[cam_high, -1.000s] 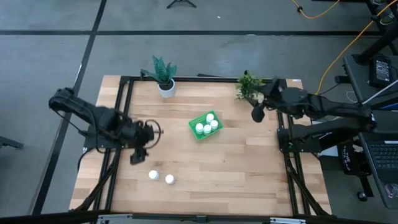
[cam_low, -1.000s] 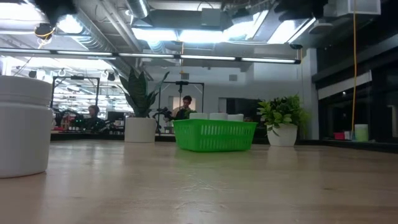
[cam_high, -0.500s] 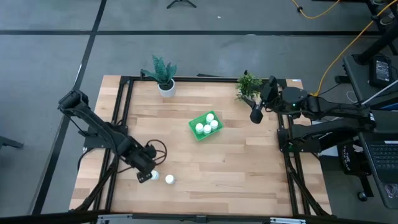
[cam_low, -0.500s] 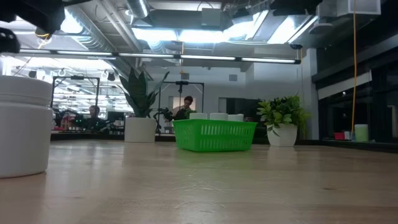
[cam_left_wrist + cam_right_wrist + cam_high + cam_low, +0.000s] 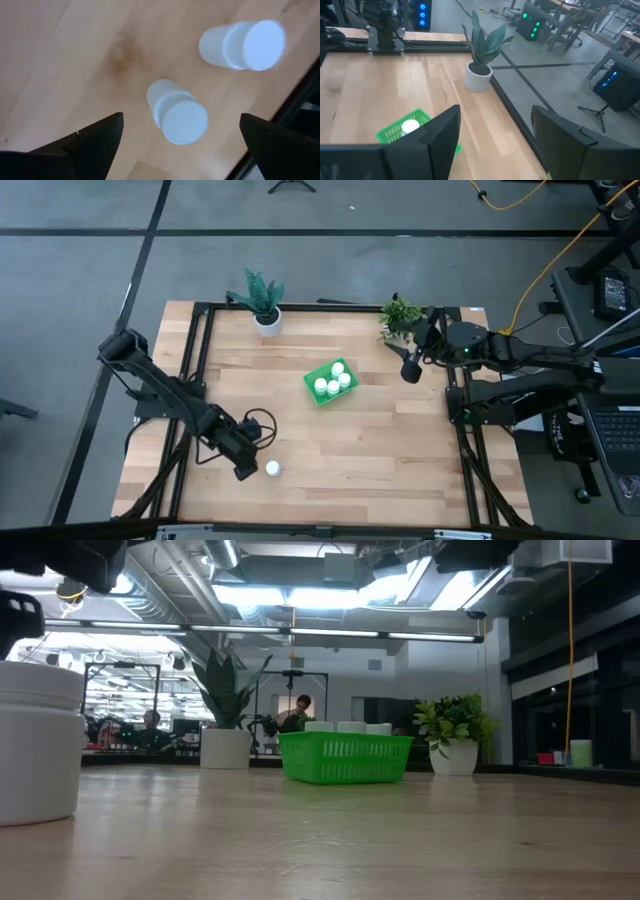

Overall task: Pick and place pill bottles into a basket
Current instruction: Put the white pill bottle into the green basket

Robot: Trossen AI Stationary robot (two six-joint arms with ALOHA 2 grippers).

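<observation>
Two white pill bottles stand upright on their bases near the table's near-left part. My left gripper (image 5: 181, 119) is open above one bottle (image 5: 177, 112), its fingers standing on either side of it without touching. In the high view this gripper (image 5: 245, 466) hides that bottle. The other bottle (image 5: 272, 468) stands just to its right and also shows in the left wrist view (image 5: 245, 45). The green basket (image 5: 312, 390) sits mid-table with several bottles (image 5: 333, 387) in it. My right gripper (image 5: 408, 370) is open and empty at the far right.
A white pot with a spiky plant (image 5: 267, 323) stands at the far edge. A small leafy potted plant (image 5: 398, 317) stands far right, beside my right arm. Bare wood lies between the basket and the near edge. One bottle (image 5: 35, 745) looms at the low view's left.
My left gripper has swung from left of mid-table toward the near edge and come down over the left of the two loose bottles, which now sits under it. Both bottles have stayed in place.
</observation>
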